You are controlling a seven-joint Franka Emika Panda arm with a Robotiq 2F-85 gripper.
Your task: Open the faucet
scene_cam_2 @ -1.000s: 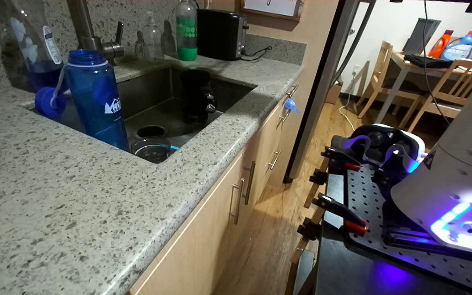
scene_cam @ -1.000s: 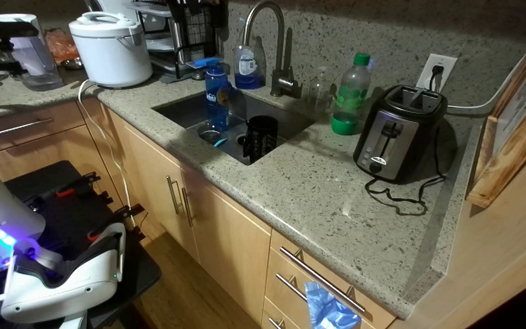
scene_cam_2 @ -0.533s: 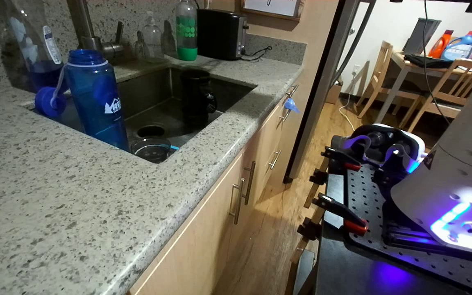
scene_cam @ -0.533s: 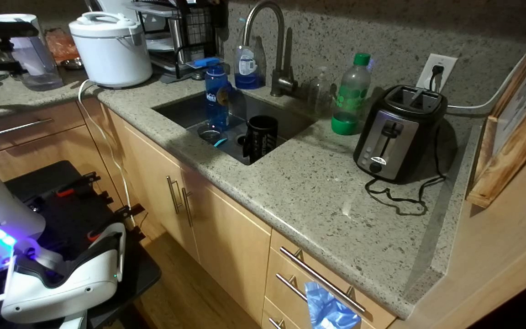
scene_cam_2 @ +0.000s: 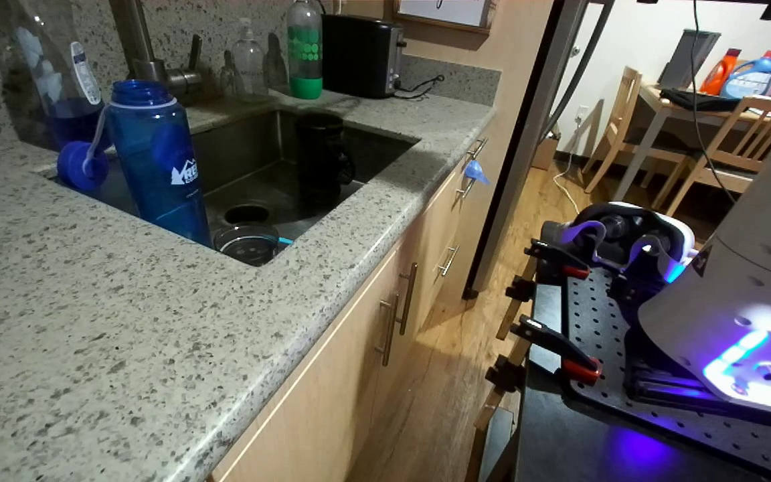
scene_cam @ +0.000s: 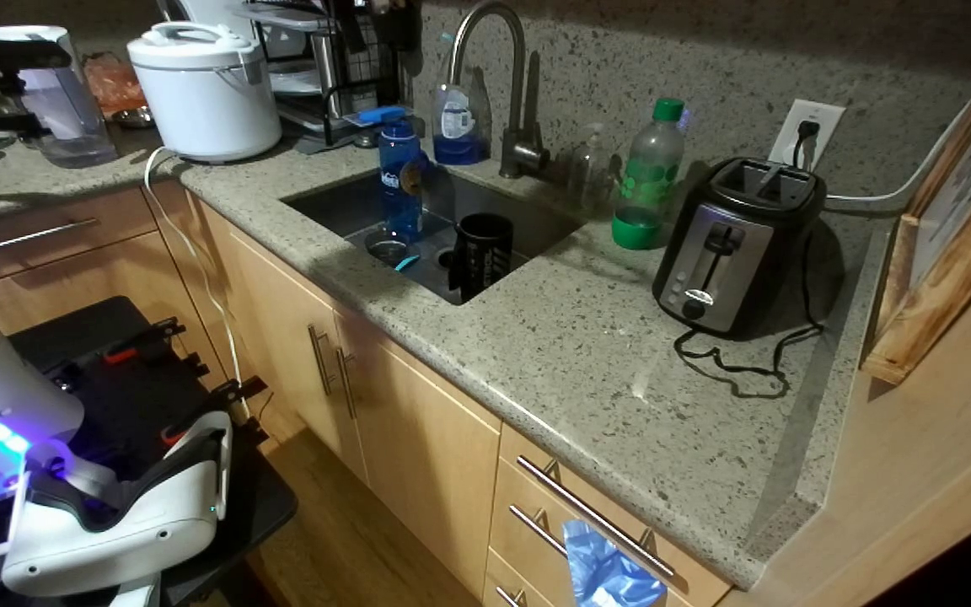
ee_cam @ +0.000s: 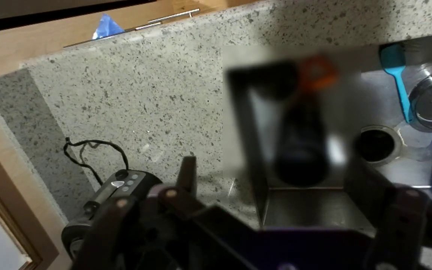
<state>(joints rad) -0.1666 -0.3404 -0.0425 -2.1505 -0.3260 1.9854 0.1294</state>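
Note:
The faucet [scene_cam: 517,93] is a tall brushed-metal gooseneck tap behind the sink in an exterior view. Its lever sticks up from the knob at the base, on the toaster's side. In an exterior view only its lower part [scene_cam_2: 148,57] shows, with the lever [scene_cam_2: 195,52] upright; the arch is cut off by the top edge. My gripper [ee_cam: 272,168] shows in the wrist view with its dark fingers wide apart and nothing between them. It hangs above the sink and counter. The faucet is out of view in the wrist view. The gripper cannot be made out clearly in either exterior view.
The sink holds a tall blue bottle [scene_cam_2: 158,167], a black mug [scene_cam: 483,253] and a glass dish [scene_cam_2: 246,244]. A blue-liquid soap bottle [scene_cam: 457,126], a clear bottle [scene_cam: 589,169], a green plastic bottle [scene_cam: 646,177] and a toaster [scene_cam: 734,253] stand around it.
Dark parts at the top edge of an exterior view, near the dish rack, have shifted slightly. The faucet and the objects around the sink have not moved.

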